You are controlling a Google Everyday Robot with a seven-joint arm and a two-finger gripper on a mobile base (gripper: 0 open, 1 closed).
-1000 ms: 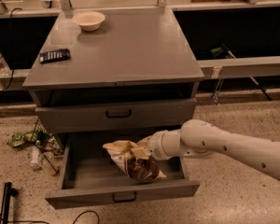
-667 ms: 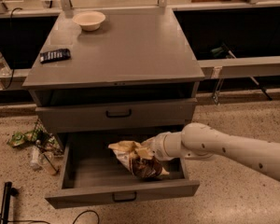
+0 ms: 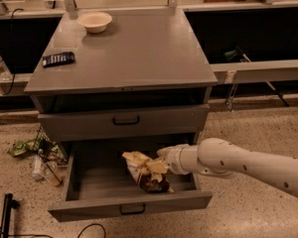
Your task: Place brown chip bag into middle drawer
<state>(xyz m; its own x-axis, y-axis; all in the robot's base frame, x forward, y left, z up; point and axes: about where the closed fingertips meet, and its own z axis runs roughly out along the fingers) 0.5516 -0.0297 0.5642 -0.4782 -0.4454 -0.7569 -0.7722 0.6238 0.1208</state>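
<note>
The white arm's gripper point(image 3: 162, 163) is down inside the open wide grey metal middle drawer point(image 3: 94, 178), letting go of the crumpled, foil, tan-and-dark brown chip bag point(image 3: 148, 176), which is to its left.

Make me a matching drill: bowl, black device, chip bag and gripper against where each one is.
1 white bowl
2 black device
3 brown chip bag
4 gripper

A inside the open middle drawer
B cabinet top, back left
C cabinet top, left edge
D over the drawer, right of the bag

Pairs: 1-B, 2-C, 3-A, 4-D
</note>
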